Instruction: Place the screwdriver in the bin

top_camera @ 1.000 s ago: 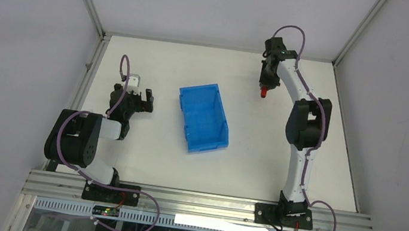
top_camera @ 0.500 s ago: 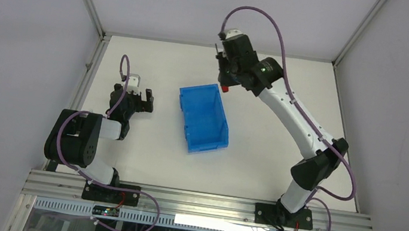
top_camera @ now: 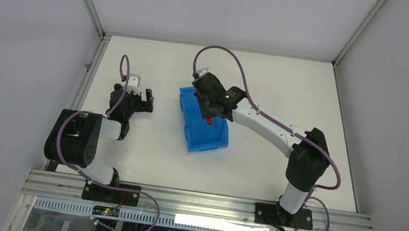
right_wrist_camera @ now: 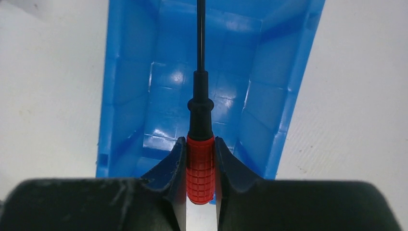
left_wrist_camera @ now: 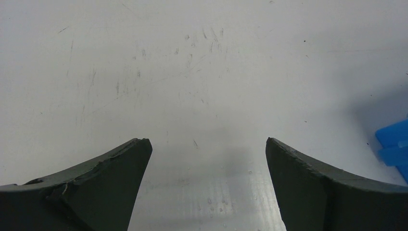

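Observation:
The bright blue bin (top_camera: 205, 135) stands in the middle of the table and also shows in the right wrist view (right_wrist_camera: 269, 62). My right gripper (top_camera: 209, 116) hangs over the bin's far half, shut on the red handle of the screwdriver (right_wrist_camera: 200, 166). The thin dark shaft points out from the jaws over the bin's inside. In the top view only a bit of red handle (top_camera: 208, 120) shows under the gripper. My left gripper (top_camera: 139, 101) is open and empty, low over the bare table to the left of the bin; its fingers (left_wrist_camera: 110, 168) stand wide apart.
White walls with metal frame rails (top_camera: 85, 65) close the table on left, back and right. A blue corner of the bin (left_wrist_camera: 394, 144) shows at the right edge of the left wrist view.
My right arm has swung from the far right of the table leftward and toward me, carrying the screwdriver until it hangs over the bin. The left arm has not moved.

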{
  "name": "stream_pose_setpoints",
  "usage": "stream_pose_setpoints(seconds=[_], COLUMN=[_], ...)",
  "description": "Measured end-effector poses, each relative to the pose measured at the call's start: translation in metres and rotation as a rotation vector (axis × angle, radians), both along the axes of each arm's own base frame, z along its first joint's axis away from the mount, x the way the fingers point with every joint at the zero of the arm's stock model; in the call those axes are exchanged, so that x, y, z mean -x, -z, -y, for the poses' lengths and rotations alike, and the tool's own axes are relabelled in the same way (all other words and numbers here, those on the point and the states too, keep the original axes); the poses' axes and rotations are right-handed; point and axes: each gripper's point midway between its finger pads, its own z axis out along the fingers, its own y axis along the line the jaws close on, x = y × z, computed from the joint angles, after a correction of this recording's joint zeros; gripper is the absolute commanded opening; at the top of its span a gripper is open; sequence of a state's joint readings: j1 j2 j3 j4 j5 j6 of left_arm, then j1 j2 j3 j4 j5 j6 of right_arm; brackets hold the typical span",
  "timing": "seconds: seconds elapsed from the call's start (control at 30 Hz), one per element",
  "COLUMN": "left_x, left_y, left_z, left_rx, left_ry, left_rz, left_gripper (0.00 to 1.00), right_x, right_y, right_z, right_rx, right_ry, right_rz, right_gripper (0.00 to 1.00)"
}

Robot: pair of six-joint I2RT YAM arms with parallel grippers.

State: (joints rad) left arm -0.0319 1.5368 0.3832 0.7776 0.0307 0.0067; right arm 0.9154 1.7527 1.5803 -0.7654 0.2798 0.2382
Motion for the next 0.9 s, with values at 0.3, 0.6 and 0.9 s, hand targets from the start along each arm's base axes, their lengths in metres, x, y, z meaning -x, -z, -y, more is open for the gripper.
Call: stream_pose_setpoints(seconds=[0.3, 0.6, 0.9], left_x=[0.000, 0.000, 0.000], left_y=[0.000, 0.000, 0.000], left_z=[0.000, 0.000, 0.000], left_rx=[0.000, 0.000, 0.000], left_ry=[0.000, 0.000, 0.000], left_rz=[0.000, 0.000, 0.000], left_gripper=[0.99, 0.99, 0.99], right_x=[0.006, 0.011, -0.005], right_y=[0.088, 0.138, 0.099], right_z=[0.002, 0.000, -0.013], right_rx=[0.075, 0.121, 0.092], right_ry=[0.048, 0.074, 0.076], right_rz=[-0.103, -0.172, -0.090], right_gripper=[0.16, 0.42, 0.54])
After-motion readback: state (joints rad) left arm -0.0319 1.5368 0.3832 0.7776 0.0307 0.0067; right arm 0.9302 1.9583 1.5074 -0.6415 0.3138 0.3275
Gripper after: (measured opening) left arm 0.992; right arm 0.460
